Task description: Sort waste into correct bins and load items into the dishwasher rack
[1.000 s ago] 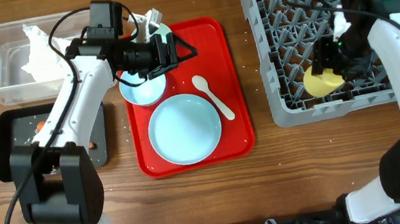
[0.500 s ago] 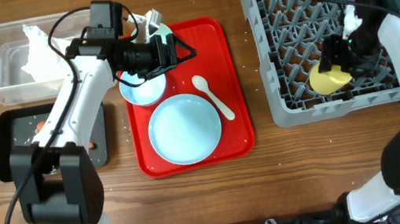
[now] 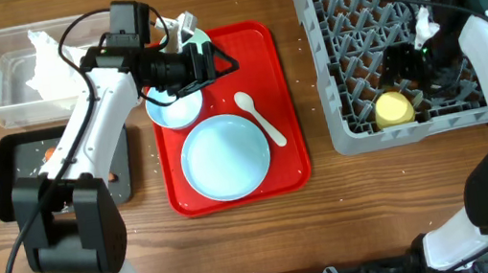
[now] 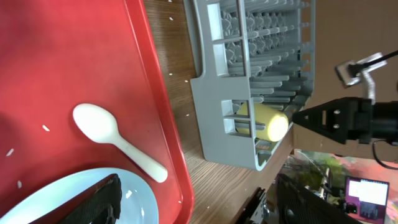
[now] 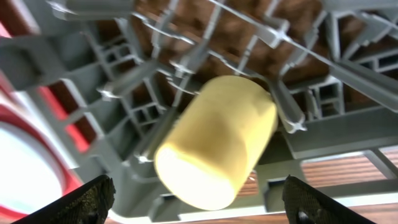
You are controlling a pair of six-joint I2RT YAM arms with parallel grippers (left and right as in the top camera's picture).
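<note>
Yellow plastic cup (image 3: 394, 108) stands upside down among the pegs by the front wall of the large square grey plastic dishwasher rack (image 3: 337, 45), clear of the right fingers (image 5: 87, 199), which stand wide apart and empty near it. Left fingers (image 4: 93, 199), spread wide and holding nothing, hover over the flat red tray (image 3: 282, 102) with the pale blue round plate (image 3: 225, 157) and white plastic spoon (image 3: 261, 119)

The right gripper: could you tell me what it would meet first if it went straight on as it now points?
Probably the yellow cup, standing in the rack straight ahead of the right gripper; how far off is unclear.
</note>
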